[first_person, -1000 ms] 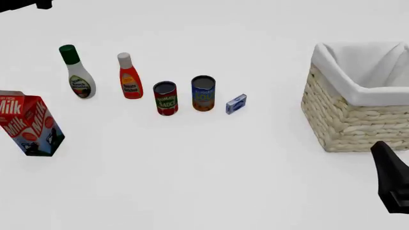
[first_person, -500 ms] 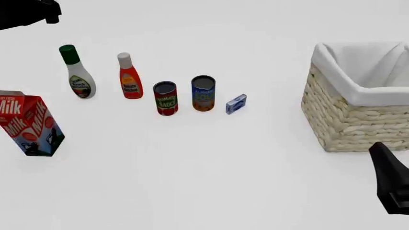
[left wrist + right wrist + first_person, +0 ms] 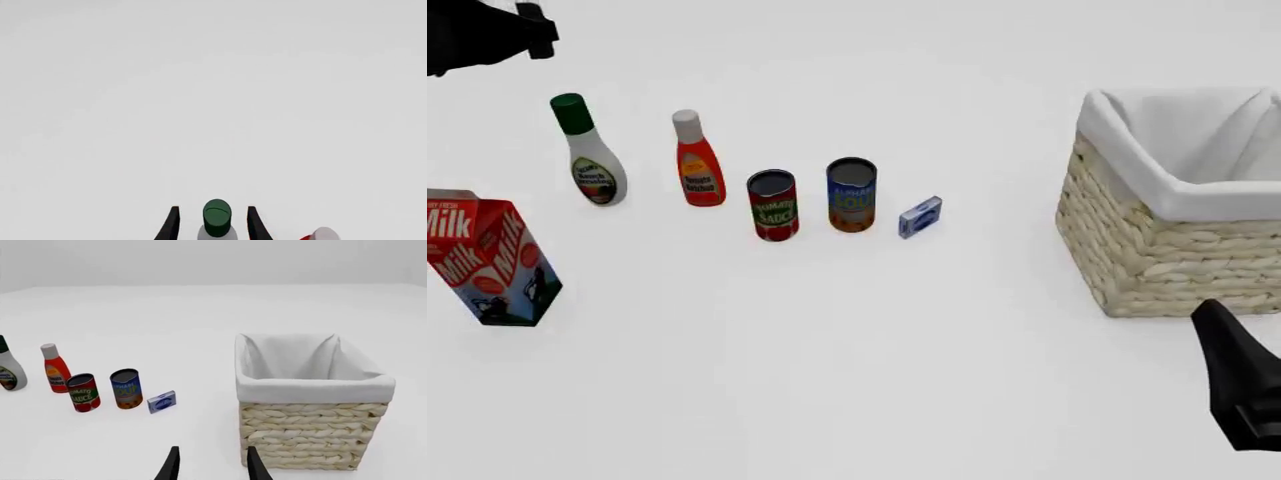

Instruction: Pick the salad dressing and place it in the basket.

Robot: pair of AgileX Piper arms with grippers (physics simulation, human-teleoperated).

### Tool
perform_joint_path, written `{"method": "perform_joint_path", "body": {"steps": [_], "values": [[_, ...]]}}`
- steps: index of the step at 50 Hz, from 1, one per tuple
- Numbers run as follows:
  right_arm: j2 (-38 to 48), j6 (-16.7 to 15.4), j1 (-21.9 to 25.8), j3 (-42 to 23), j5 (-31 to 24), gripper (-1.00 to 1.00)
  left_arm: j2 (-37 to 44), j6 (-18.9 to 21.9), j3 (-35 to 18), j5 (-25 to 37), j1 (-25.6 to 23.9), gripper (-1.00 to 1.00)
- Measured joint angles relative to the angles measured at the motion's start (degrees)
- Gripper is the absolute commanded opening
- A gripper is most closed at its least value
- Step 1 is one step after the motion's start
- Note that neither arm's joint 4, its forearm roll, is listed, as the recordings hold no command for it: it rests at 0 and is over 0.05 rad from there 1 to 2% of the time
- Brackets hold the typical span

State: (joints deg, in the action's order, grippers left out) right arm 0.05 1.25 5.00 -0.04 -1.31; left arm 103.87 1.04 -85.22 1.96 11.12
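Dressing (image 3: pixel 589 152) stood untouched left of the ketchup (image 3: pixel 695 160). Left gripper (image 3: pixel 212 222) gaped above its cap; right gripper (image 3: pixel 212 462) gaped too, near the basket (image 3: pixel 1174 250).

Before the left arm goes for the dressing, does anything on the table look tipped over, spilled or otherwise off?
Nothing stands out. The salad dressing, the red-orange bottle and both cans stand upright in a row. The milk carton sits turned at an angle but upright. The basket holds nothing visible.
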Motion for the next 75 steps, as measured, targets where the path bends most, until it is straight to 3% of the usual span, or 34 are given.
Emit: {"method": "perform_joint_path", "body": {"steps": [18,41,75], "values": [[0.0,0.1,0.4,0.0,-0.1,1.00,4.6,0.6,-4.3,1.4,0.6,1.00],[0.0,0.2,0.8,0.0,-0.4,1.00,8.9,1.7,-5.8,1.7,-0.4,1.00],[0.0,0.1,1.3,0.0,-0.4,1.00,11.2,0.6,-3.5,-0.5,-0.6,1.00]]}}
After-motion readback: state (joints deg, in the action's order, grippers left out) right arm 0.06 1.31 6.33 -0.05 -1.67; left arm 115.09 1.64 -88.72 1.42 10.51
